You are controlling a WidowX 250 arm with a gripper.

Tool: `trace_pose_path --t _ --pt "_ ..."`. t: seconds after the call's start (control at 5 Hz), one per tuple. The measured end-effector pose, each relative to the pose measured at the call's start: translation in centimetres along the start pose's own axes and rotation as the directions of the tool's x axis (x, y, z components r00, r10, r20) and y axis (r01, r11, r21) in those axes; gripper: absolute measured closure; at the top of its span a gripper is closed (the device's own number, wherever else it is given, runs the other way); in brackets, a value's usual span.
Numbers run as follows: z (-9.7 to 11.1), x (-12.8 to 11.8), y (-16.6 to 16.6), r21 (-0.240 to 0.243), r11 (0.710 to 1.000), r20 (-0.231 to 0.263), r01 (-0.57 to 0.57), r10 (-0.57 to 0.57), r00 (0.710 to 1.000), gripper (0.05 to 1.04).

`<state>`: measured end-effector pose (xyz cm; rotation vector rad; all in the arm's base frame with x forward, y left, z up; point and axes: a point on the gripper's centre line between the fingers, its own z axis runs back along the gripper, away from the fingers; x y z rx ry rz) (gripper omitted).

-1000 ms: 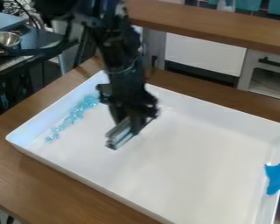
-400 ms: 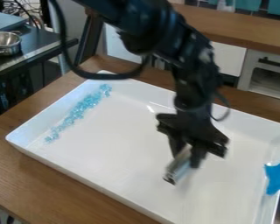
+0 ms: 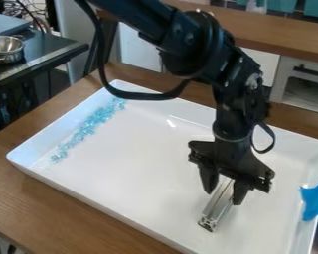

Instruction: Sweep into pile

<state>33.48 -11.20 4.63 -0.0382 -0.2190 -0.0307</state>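
One wooden surface (image 3: pixel 22 203) carries a big white tray (image 3: pixel 141 163), and over the tray's right half hangs the black gripper (image 3: pixel 224 193), its jaws pinching a metal bar (image 3: pixel 214 212) that slants downward. Something bright blue (image 3: pixel 312 201) sits at the tray's right edge, while small pale-blue bits (image 3: pixel 87 128) lie strung along its left wall.

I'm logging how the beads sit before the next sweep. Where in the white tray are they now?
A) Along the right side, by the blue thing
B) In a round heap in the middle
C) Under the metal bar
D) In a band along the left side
D: the beads form a slanting band by the tray's left wall.
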Motion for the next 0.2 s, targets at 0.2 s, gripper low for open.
trace_pose_path --t 0.2 --pt "1.83 0.07 1.35 -0.023 1.000 -0.016 -0.017 0.017 1.000 0.102"
